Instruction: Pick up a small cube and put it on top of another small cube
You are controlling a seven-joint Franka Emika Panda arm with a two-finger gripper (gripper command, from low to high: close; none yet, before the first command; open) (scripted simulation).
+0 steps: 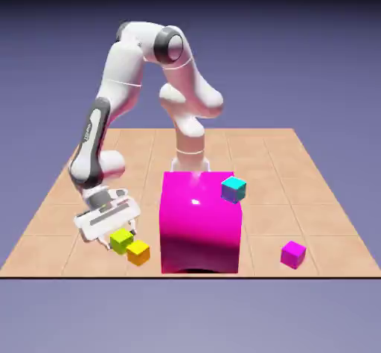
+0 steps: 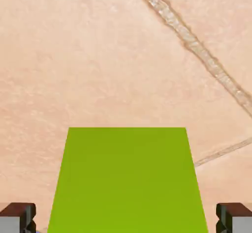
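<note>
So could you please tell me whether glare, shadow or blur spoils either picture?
Exterior view: sharp, with a white highlight on top of the large magenta block and a dark shadow under its front edge. Hand view: no glare; the green cube is flat-lit, the table texture slightly soft.

A rendered simulation scene, not a real room: a tan tiled table (image 1: 67,195) floats before a flat blue-violet backdrop (image 1: 298,46), with a white robot arm (image 1: 119,83) and flat-coloured blocks.
</note>
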